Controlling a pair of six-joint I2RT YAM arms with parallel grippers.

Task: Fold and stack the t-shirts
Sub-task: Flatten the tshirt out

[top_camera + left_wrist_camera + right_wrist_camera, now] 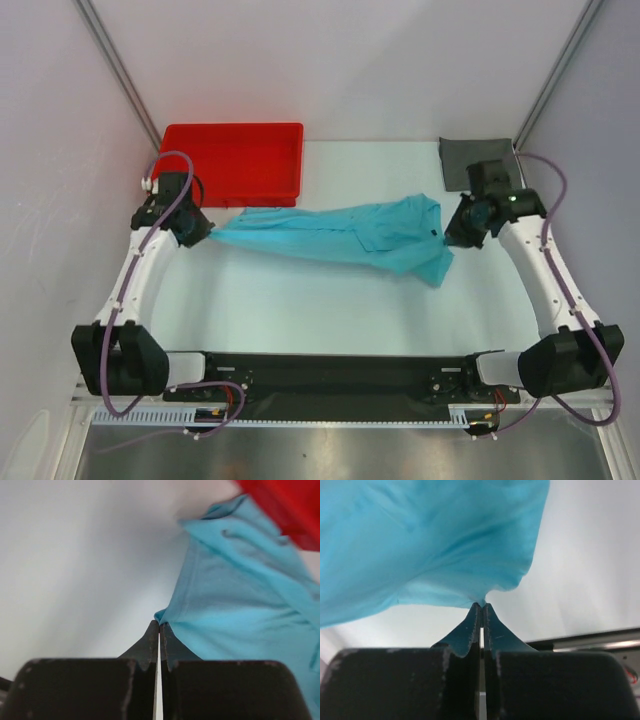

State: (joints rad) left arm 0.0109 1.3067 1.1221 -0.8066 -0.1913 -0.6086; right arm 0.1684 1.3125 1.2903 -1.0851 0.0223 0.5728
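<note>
Both claws are squeezed tight on cloth. The left claw (207,233), at the middle left of the frame, pinches one tip of the blue-green shirt (350,232). The right claw (452,235), at the middle right, pinches the other end. The shirt is pulled long between them, running left to right across the middle. The grey shirt (462,160) lies folded at the upper right, just above the right claw, so that arm is nearer to it. The next fold likely goes across that long line.

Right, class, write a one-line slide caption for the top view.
Left gripper and right gripper pinch a teal shirt stretched between them, near a red tray and a folded grey shirt.
</note>
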